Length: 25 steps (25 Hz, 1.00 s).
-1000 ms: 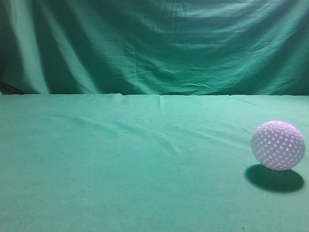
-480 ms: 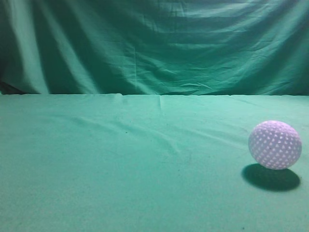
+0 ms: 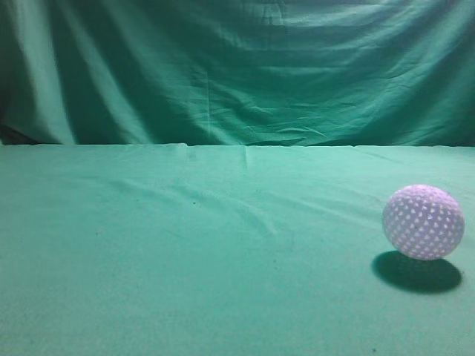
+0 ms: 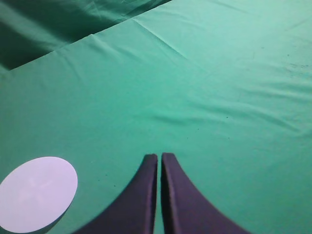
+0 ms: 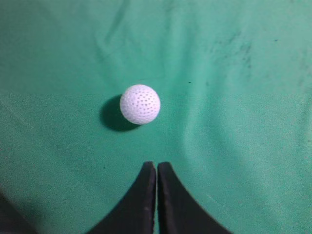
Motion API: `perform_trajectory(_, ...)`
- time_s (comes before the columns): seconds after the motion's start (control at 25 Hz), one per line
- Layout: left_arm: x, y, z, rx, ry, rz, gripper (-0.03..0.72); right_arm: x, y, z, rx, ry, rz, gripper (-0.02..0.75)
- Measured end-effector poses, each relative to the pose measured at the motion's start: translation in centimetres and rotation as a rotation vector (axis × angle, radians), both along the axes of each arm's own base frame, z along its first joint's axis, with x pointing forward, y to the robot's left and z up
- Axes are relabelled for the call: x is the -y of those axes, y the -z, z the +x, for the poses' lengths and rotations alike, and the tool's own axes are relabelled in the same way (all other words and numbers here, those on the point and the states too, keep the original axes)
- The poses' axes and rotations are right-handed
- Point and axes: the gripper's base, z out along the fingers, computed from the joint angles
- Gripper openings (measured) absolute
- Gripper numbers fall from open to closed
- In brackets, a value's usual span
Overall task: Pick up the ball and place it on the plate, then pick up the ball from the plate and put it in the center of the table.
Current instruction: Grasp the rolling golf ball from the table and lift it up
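The ball (image 5: 140,104) rests on the green counter (image 5: 234,136) just beyond the right gripper (image 5: 156,168), fingers pressed together; the left gripper (image 4: 159,160) likewise narrow, empty, near the plate (image 4: 36,193).

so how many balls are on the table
1. The ball sits on the table at the right of the exterior view, just ahead of the shut right gripper. The left wrist view shows none, only a plate.

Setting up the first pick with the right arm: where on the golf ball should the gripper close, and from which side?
Grip the golf ball across its widest middle, coming straight down from above. It is round and sits free on the green table, so any pair of opposite sides works. The right gripper is shut and must open first.
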Motion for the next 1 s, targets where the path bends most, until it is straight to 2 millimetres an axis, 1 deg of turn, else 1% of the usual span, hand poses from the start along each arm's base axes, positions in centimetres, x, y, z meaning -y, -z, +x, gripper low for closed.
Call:
perform_trajectory(0.2,0.0,0.0,0.0,0.002,-0.001,0.011,0.0,-3.1,2.9,1.3,-0.063,-0.089,-0.067,0.0)
perform_trajectory(0.24,0.0,0.0,0.0,0.002,-0.001,0.011,0.0,-3.6,3.3,1.4,-0.07,-0.102,-0.074,0.05)
perform_trajectory(0.28,0.0,0.0,0.0,0.002,-0.001,0.011,0.0,-4.0,3.8,1.6,-0.075,-0.113,-0.081,0.05)
perform_trajectory(0.4,0.0,0.0,0.0,0.002,-0.001,0.011,0.0,-5.1,4.9,2.0,-0.086,-0.133,-0.095,0.179)
perform_trajectory(0.52,0.0,0.0,0.0,0.002,-0.001,0.011,0.0,-5.8,5.7,2.5,-0.08,-0.139,-0.095,0.391)
perform_trajectory(0.6,0.0,0.0,0.0,0.002,-0.001,0.011,0.0,-6.1,6.2,2.9,-0.086,-0.117,-0.09,0.519)
perform_trajectory(0.64,0.0,0.0,0.0,0.002,-0.001,0.011,0.0,-6.3,6.5,3.1,-0.089,-0.093,-0.083,0.574)
perform_trajectory(0.68,0.0,0.0,0.0,0.002,-0.001,0.011,0.0,-6.4,6.7,3.2,-0.1,-0.058,-0.075,0.605)
perform_trajectory(0.72,0.0,0.0,0.0,0.002,-0.001,0.011,0.0,-6.5,7.0,3.3,-0.113,-0.029,-0.075,0.626)
perform_trajectory(0.76,0.0,0.0,0.0,0.002,-0.001,0.011,0.0,-6.6,7.4,3.5,-0.126,-0.006,-0.08,0.61)
perform_trajectory(1.0,0.0,0.0,0.0,0.002,-0.001,0.011,0.0,-7.0,9.3,4.2,-0.174,0.041,-0.125,0.61)
